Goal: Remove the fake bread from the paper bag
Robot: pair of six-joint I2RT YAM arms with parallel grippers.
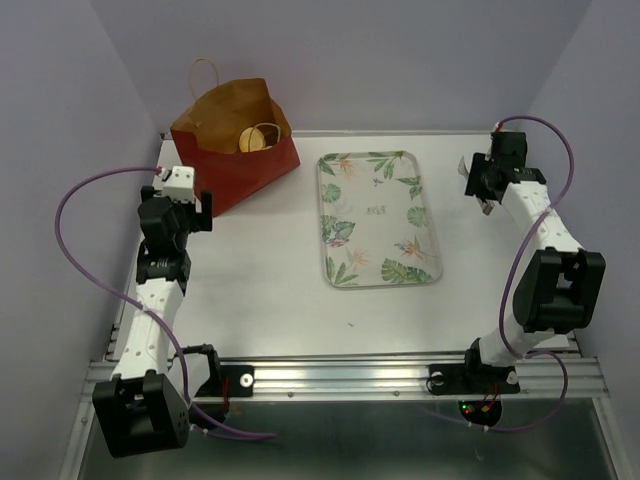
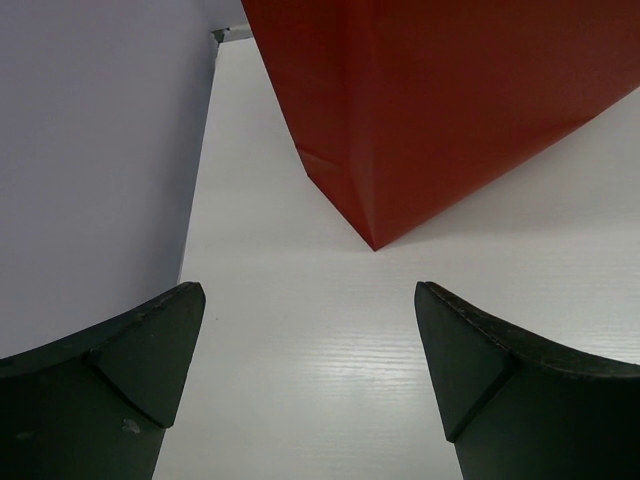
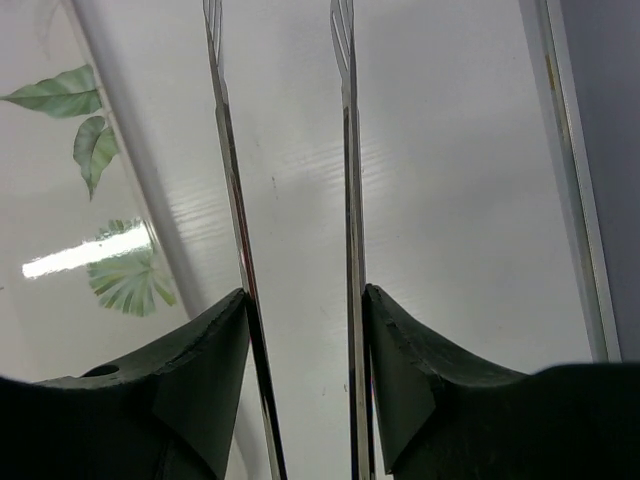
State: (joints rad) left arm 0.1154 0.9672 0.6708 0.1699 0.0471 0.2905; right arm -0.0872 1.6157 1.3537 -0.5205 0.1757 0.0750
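The dark red paper bag [image 1: 235, 155] stands at the table's back left, mouth open upward, brown inside. Golden-tan fake bread pieces [image 1: 258, 138] show inside it; I cannot tell them apart. My left gripper [image 1: 196, 205] is open and empty, well above the table just front-left of the bag. In the left wrist view the bag's bottom corner [image 2: 400, 130] is a short way ahead of the open gripper [image 2: 310, 330]. My right gripper [image 1: 481, 192] is at the back right, shut on thin metal tongs [image 3: 346, 150], whose two arms run out between the fingers [image 3: 200, 370].
A leaf-patterned rectangular tray [image 1: 378, 217] lies mid-table between the bag and the right arm; its rim shows in the right wrist view [image 3: 120, 170]. Lilac walls close in the left, back and right. The metal rail with the arm bases runs along the front.
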